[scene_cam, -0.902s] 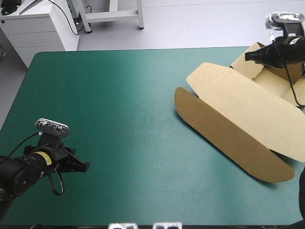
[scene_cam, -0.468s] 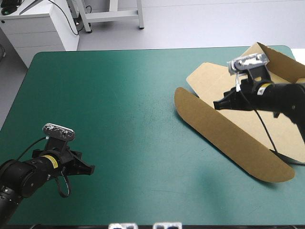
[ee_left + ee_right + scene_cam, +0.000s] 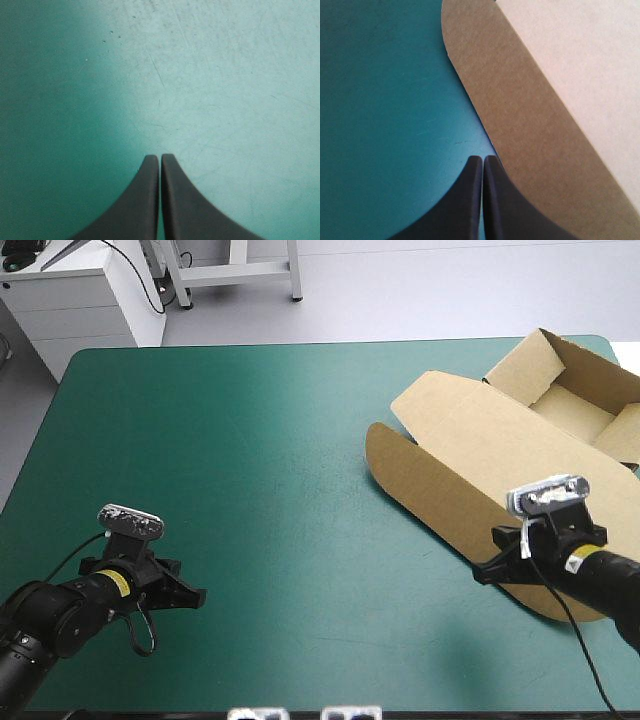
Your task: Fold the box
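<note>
Here the box lies on the right half of the teal-green cover. Its open tray, walls raised, is at the far right corner, and its lid is flat on the table, ending in a long rounded flap. The right gripper is over the flap's outer edge, toward its near end, with its fingers pressed together and nothing between them. The left gripper is well apart from the box, over bare cover near the near left corner, likewise clenched on nothing. Only the high view shows the whole box and both arms. The right wrist view adds what that view cannot: the right gripper lies over the cover right at the curved rim of the flap, the board running ahead of it and along one side. Whether a finger touches the board I cannot tell. The left wrist view shows only the left gripper above scuffed cover. From tray to flap the box points from the far right corner toward the near side and leftward. The flap's long axis crosses that line, slanting from mid-table to the near right edge.
</note>
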